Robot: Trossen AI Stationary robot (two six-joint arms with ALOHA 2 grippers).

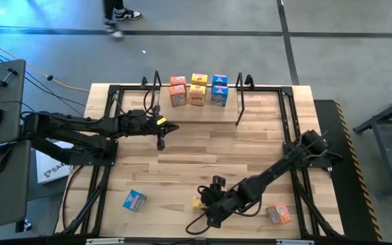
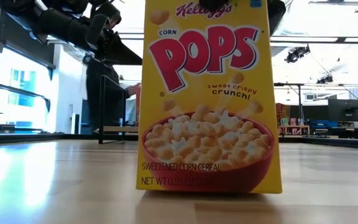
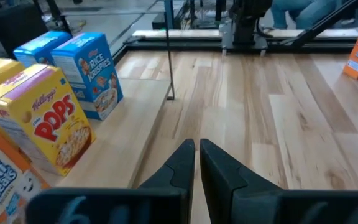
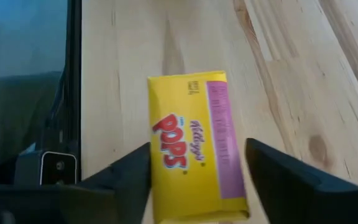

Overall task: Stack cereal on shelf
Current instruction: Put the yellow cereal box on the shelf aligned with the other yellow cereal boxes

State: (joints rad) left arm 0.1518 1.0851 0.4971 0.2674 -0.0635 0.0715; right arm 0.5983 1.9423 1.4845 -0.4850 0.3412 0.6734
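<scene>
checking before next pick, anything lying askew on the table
The blue cereal box lies tilted near the table's front left, and an orange box sits askew at front right, both far from the shelf.

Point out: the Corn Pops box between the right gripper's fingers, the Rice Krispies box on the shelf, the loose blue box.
Corn Pops box [image 4: 191, 155]: right wrist view, yellow printed face.
Rice Krispies box [image 3: 89, 74]: left wrist view, blue front panel.
Loose blue box [image 1: 134, 200]: high view, top face.

high: overhead, whole table | low: tabletop, close behind Corn Pops box [image 2: 209, 99]
</scene>
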